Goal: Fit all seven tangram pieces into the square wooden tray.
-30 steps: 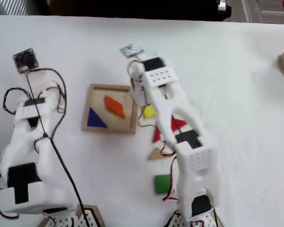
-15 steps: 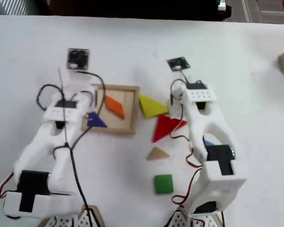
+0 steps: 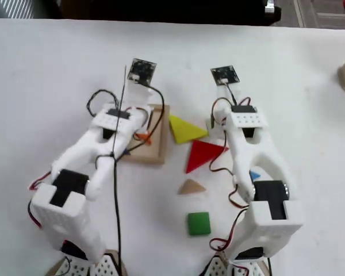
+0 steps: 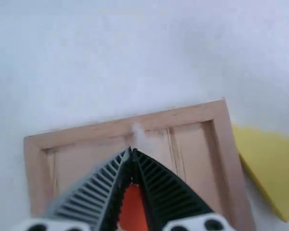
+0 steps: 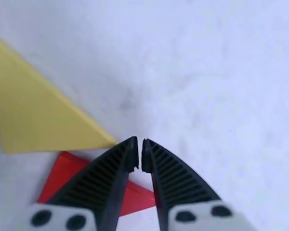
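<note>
Jaws of the left gripper were pressed together, tips meeting over the orange piece inside the wooden tray; its arm slanted in from the table's near edge. The right gripper (likewise closed) hung over the red triangle beside the yellow triangle, arm stretched forward.

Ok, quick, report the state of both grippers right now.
Left gripper: jaws closed, nothing gripped, over the wooden tray.
Right gripper: jaws closed, empty, beside the red triangle.
</note>
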You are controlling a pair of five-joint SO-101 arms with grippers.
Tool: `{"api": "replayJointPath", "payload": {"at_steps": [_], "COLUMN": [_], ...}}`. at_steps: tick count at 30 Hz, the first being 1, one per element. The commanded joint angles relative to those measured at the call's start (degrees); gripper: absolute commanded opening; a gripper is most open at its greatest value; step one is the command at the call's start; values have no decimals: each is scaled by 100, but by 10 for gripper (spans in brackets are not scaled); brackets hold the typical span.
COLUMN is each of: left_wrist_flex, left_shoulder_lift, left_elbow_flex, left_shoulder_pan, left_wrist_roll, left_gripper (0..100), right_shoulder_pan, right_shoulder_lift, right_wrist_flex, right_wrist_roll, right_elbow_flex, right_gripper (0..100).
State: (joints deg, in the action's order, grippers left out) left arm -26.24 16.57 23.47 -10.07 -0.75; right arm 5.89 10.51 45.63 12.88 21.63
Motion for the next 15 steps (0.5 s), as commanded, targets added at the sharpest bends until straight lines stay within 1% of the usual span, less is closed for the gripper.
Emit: {"api": "replayJointPath", "payload": {"at_steps": [1, 6, 10, 15], "left_wrist_flex": [-211, -659, -818, -1407], "left_shoulder_lift": [-48, -48, -57, -321], "left_elbow_flex": [-360, -413, -413, -281], "left_shoulder_pan": [4, 57, 48, 22], "left_wrist_roll": [-53, -53, -53, -62], "left_gripper": [24, 24, 24, 24], "right_shoulder_pan": [-57, -57, -57, -57], "right_shoulder_lift": [-312, -312, -312, -303], "right_wrist_flex": [-92, -101, -145, -136], "right_wrist_roll": [-26, -26, -26, -26], "right_elbow_flex": [-26, -26, -26, -26], "right_gripper": [17, 17, 17, 17]}}
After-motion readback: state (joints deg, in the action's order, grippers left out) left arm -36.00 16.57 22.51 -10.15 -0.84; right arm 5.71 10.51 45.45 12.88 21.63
